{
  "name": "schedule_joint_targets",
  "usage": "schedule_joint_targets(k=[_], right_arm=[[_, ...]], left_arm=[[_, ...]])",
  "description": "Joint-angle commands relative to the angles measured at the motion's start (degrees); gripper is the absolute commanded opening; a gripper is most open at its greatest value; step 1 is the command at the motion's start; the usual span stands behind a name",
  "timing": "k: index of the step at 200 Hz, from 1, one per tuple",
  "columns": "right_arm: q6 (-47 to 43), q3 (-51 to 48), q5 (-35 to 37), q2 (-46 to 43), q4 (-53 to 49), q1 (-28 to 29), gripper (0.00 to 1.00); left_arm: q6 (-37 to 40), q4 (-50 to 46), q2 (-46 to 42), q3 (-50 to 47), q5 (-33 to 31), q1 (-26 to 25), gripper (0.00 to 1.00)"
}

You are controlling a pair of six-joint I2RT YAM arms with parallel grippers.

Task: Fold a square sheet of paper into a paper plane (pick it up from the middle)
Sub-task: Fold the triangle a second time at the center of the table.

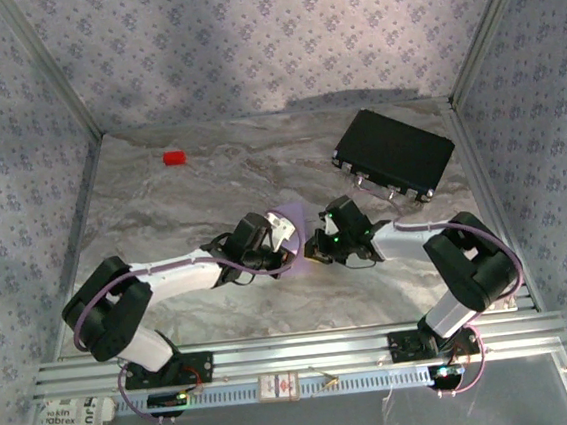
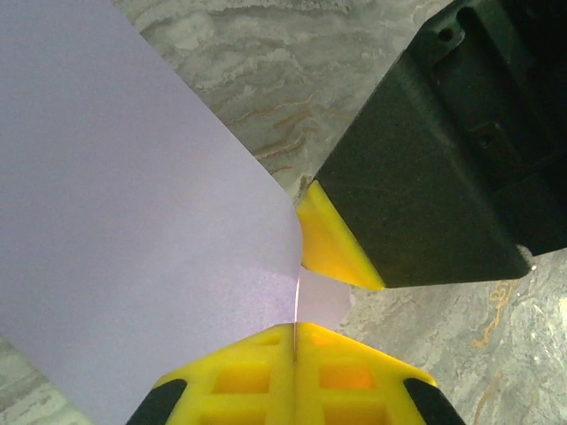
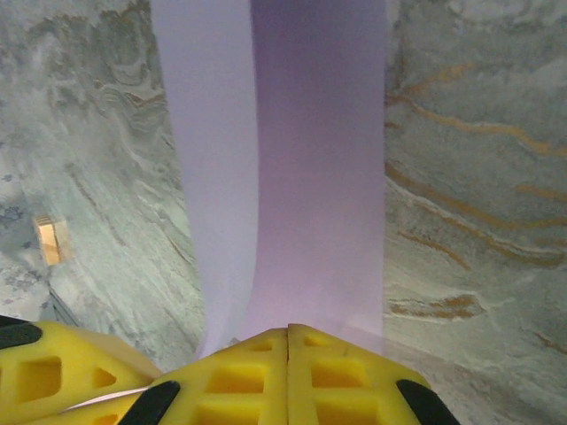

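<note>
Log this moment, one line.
left gripper: shut on square sheet of paper | right gripper: shut on same sheet | grippers: tips close together

Left gripper (image 1: 297,243) and right gripper (image 1: 317,245) meet tip to tip, both clamped on the sheet of paper (image 1: 286,220); there is no passage between them. A black case (image 1: 393,154) lies near, ahead and to the right of the right gripper. A red block (image 1: 174,158) sits well ahead and to the left of the left gripper. The table (image 1: 273,309) is bare behind both grippers. Side walls (image 1: 16,148) bound outward reach.
</note>
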Motion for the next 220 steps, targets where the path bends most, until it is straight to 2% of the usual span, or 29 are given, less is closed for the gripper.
schedule_joint_targets(k=[1,35,73,120,168,220], right_arm=[[-1.05,1.50,2.96,1.36,-3.42,1.13,0.06],[-0.59,1.39,2.98,2.00,-1.92,1.62,0.05],[-0.30,2.18,1.26,1.98,0.01,1.74,0.05],[-0.08,2.31,1.90,2.64,-0.59,2.05,0.05],[-0.73,2.75,4.45,4.25,-3.31,3.21,0.05],[-6.06,4.70,6.33,5.64,-10.42,2.66,0.04]], left_arm=[[-1.03,-0.88,0.97,1.63,3.19,0.59,0.01],[-1.16,-1.24,1.33,1.94,4.37,1.09,0.09],[-0.73,-2.53,1.42,2.75,5.62,1.64,0.11],[-0.20,-3.90,1.72,3.41,7.01,2.47,0.01],[-1.32,-2.77,2.07,2.60,7.52,2.75,0.00],[-4.88,0.86,2.78,1.60,7.14,2.76,0.00]])
